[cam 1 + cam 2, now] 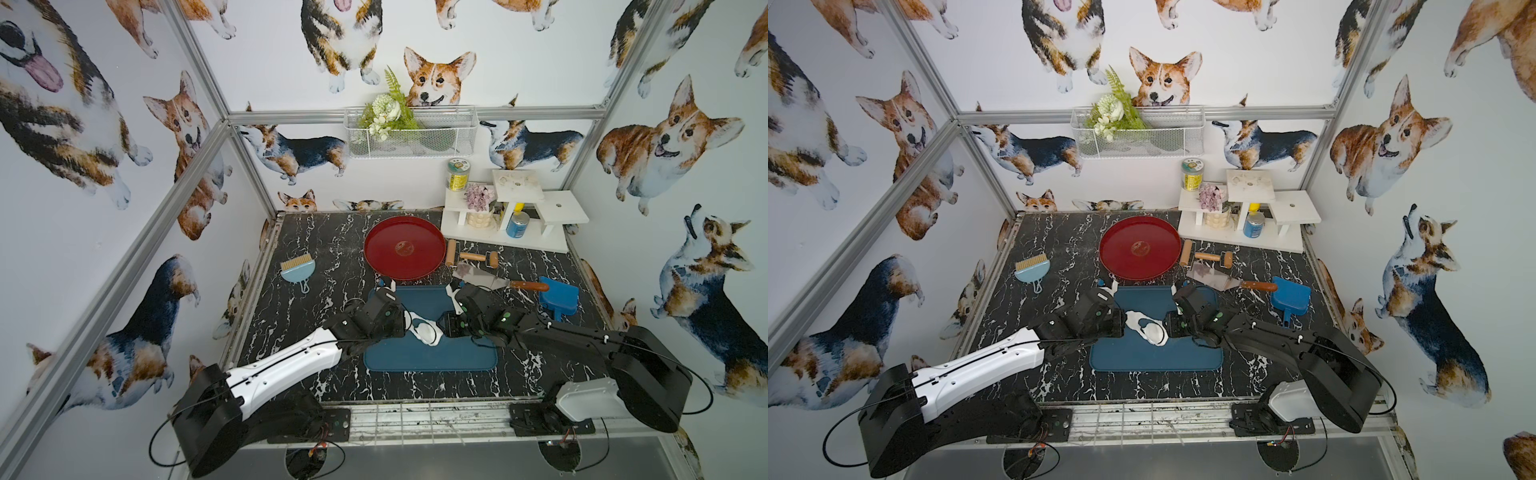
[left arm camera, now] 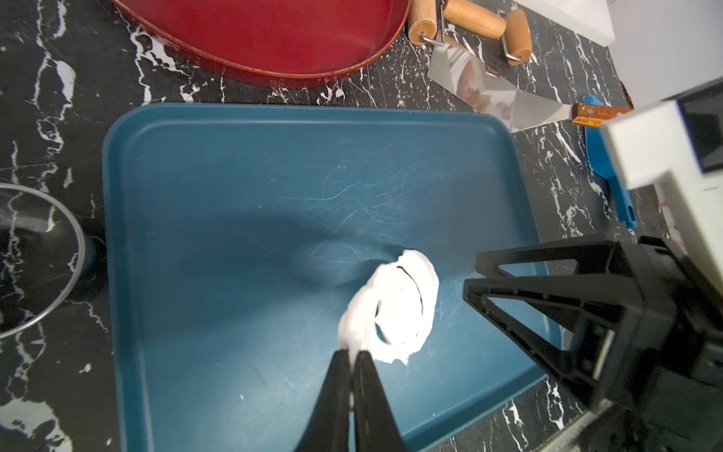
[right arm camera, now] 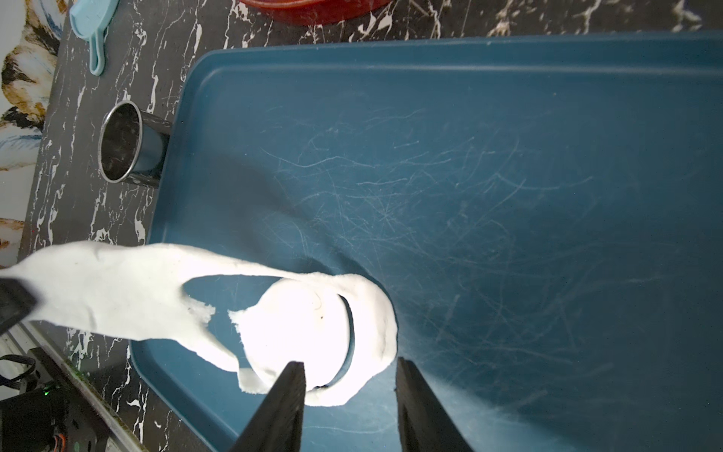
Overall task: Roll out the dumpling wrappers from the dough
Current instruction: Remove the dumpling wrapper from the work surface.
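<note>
Wrapper (image 3: pixel 293 325): one disc cut, flat on tray (image 3: pixel 489 164). Dough scrap (image 3: pixel 117 285): ring raised at 9 o'clock, pinched in left gripper (image 2: pixel 354 354). Right gripper (image 3: pixel 349 364): half-open over disc. Plate (image 1: pixel 386 232), 12 o'clock: bare; transfer outstanding.

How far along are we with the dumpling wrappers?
Done: one round wrapper is cut from the flattened dough, on the blue tray. In hand: the left gripper is shut on the dough's leftover ring, partly raised; the right gripper stands open by the disc. Left: probably clearing the scrap and moving the wrapper to the red plate, which holds none.
</note>
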Tool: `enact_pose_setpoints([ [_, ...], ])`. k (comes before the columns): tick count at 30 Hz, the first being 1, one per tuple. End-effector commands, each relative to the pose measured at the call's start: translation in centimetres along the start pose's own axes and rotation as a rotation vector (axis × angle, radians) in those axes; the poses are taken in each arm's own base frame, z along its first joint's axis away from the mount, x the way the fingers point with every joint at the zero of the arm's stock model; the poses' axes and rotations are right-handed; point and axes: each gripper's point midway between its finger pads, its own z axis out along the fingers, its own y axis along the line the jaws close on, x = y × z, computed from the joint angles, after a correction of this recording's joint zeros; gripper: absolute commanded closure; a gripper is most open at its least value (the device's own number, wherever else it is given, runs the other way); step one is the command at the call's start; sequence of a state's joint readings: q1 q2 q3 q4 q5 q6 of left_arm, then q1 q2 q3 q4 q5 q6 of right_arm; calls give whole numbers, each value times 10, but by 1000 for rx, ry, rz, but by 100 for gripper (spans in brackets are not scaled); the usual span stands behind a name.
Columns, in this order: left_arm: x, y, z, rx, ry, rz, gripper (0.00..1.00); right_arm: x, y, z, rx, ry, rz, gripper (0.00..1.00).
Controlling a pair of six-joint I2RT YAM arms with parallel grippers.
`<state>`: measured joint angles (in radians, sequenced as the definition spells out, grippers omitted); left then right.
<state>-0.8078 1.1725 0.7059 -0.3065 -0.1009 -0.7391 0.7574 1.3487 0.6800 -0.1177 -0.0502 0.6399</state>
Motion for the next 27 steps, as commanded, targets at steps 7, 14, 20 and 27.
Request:
enact_pose_setpoints([
  [7, 8, 7, 6, -5, 21, -3, 91, -2, -1, -1, 19, -3, -16, 56],
  [14, 6, -3, 1, 48, 14, -2, 91, -1, -2, 1, 18, 4, -16, 56],
  [20, 1, -19, -7, 128, 11, -6, 92, -5, -2, -1, 34, -12, -13, 56],
  [27, 1, -36, -13, 210, 33, -4, 92, -17, -9, -13, 70, -89, 13, 56],
])
